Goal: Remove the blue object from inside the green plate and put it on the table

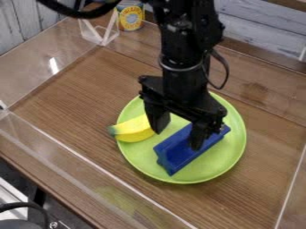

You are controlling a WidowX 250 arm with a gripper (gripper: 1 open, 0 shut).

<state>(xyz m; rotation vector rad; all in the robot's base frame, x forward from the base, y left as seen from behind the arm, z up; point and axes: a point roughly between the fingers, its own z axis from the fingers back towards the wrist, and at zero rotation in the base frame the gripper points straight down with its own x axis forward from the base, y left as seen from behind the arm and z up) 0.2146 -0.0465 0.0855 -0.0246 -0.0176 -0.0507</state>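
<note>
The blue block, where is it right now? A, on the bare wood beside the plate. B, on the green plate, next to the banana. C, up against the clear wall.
B: the blue block lies on the green plate, with the banana beside it.

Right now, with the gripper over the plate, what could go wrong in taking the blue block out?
The open gripper hangs right over the blue block, and the banana lies close by, so a finger might knock it. The block lies slanted across the green plate, so a misaligned grip could slip or drag the plate along.
</note>
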